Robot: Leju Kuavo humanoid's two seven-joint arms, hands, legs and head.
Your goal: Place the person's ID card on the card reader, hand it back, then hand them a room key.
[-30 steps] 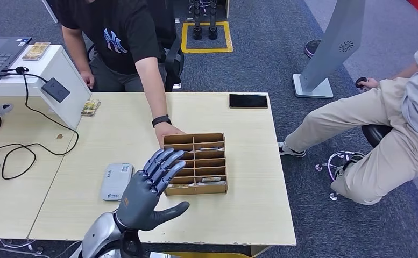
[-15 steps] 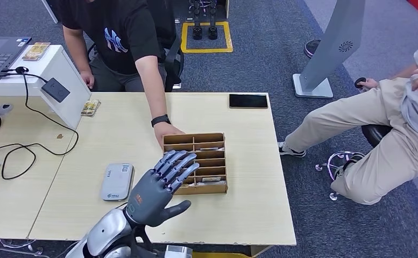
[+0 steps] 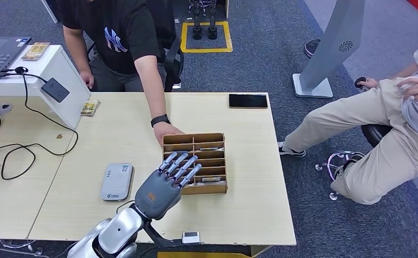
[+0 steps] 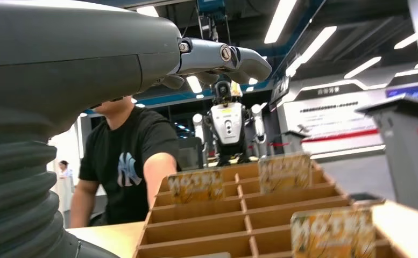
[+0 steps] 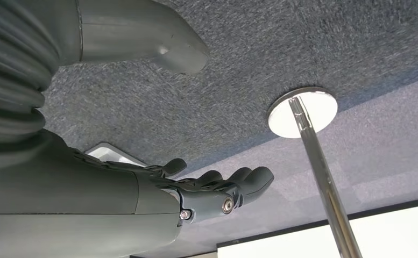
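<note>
tray point(image 3: 195, 141) brown cardboard | card reader point(image 3: 117, 181) pale grey | table point(image 3: 249, 161) light wood | phone point(image 3: 248, 100) black | carpet point(image 3: 260, 59) grey-blue

A pale wooden surface point(image 3: 115, 129) stands on grey-blue carpet point(image 3: 271, 48). Beyond its far edge, a yellow-bordered square point(image 3: 206, 36) is marked on the carpet. Off the surface's far right corner rises a grey slanted pedestal point(image 3: 333, 48) on a flat base. At its far left corner sits a white box-shaped stand point(image 3: 61, 72). Long strip lights point(image 4: 279, 19) run across the dark ceiling.
</note>
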